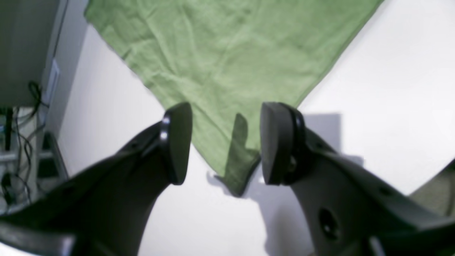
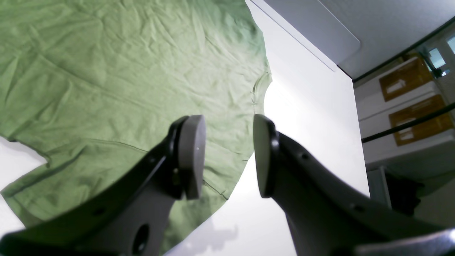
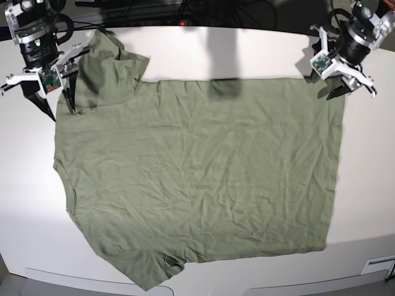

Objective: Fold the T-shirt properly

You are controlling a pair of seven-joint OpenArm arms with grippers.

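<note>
The green T-shirt (image 3: 203,172) lies spread flat and wrinkled on the white table (image 3: 197,49), neck (image 3: 65,185) to the left, hem to the right. My left gripper (image 3: 327,92) hovers open over the far hem corner. In its wrist view that corner of the T-shirt (image 1: 238,170) sits between the spread fingers of the gripper (image 1: 225,142), apart from both. My right gripper (image 3: 60,111) stands open over the far sleeve. From its own camera the gripper (image 2: 227,160) straddles the sleeve edge of the T-shirt (image 2: 106,71), with nothing held.
Cables (image 3: 185,9) run along the table's back edge. Cardboard boxes (image 2: 408,78) on shelves stand beyond the table in the right wrist view, and a stand with wires (image 1: 21,142) shows beside it in the left wrist view. A dark shadow (image 3: 222,86) falls on the shirt's far edge.
</note>
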